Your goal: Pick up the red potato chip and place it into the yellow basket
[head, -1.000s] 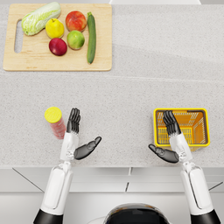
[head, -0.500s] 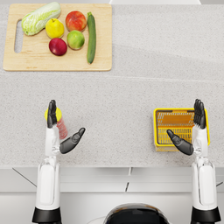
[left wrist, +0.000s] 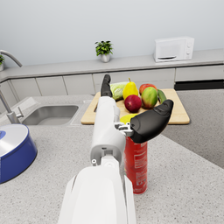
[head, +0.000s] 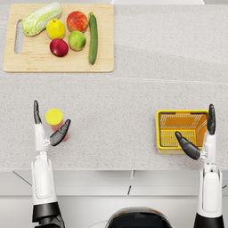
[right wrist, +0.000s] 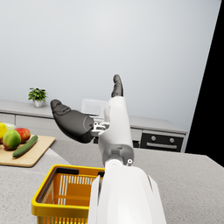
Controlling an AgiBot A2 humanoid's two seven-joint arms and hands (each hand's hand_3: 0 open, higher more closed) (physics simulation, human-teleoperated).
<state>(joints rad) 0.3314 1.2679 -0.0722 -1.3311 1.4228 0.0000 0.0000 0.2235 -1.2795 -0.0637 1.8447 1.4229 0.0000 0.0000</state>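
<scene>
Both arms have slid outward since a moment ago, and the left hand [head: 48, 129] now sits right around the red potato chip can [head: 56, 123] instead of beside it. That can stands upright on the gray counter [head: 120, 98], near the front edge on the robot's left, with its yellow lid on top. The left hand's fingers are spread wide, with one long part on the left side of the can and the thumb part curling near its right side; from the left wrist view the thumb looks very close to the can, but I cannot tell if it touches. Nothing is held yet. The yellow basket [head: 167, 129] sits well apart, on the robot's right, and the right hand [head: 200, 138] hangs over its outer edge with fingers wide too, holding nothing. Farther back, a wooden cutting board [head: 58, 64] carries a cabbage [head: 40, 18], a pear [head: 55, 29], apples [head: 76, 21] and a cucumber [head: 92, 38]. The can is tall and thin, so a bump from the thumb could tip it over and make it roll. If the hand squeezes too high, by the lid, the can might slip out on the way across to the basket.
</scene>
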